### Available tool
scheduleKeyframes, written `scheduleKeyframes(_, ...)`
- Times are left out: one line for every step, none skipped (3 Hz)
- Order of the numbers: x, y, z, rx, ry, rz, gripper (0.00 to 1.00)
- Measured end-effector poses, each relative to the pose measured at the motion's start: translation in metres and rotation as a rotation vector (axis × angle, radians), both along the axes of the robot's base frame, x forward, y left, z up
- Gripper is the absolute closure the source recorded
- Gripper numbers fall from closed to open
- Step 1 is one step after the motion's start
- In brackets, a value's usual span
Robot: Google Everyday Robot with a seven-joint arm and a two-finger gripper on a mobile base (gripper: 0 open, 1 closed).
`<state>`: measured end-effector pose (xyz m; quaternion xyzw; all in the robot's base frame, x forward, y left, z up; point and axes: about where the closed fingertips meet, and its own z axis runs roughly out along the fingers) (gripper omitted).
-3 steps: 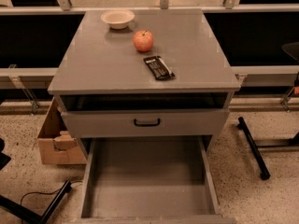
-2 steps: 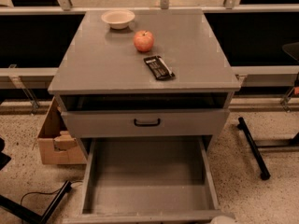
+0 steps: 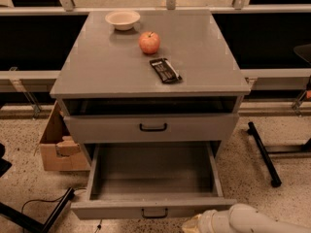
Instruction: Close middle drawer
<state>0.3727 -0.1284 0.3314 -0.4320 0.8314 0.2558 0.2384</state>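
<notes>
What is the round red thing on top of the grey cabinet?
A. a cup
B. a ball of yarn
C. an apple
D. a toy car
C: it is an apple with a little stem, sitting on the cabinet top between the bowl and the dark packet. The gripper is down low by the front right corner of the pulled-out middle drawer.

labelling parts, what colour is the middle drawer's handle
Black handle on the grey middle drawer, camera view; gripper low beside its front.
</notes>
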Motion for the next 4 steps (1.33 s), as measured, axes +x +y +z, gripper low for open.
scheduleKeyframes(0.041,-0.024,0.011,0.006,-0.037,-0.034,1.00)
scheduleKeyframes(0.041,-0.024,0.011,0.006,-0.037,-0.034,1.00)
scheduleKeyframes(0.059,-0.031,0.010,0.021,-0.046,-0.053,1.00)
scheduleKeyframes(0.100,-0.044,0.008,0.060,-0.073,-0.086,1.00)
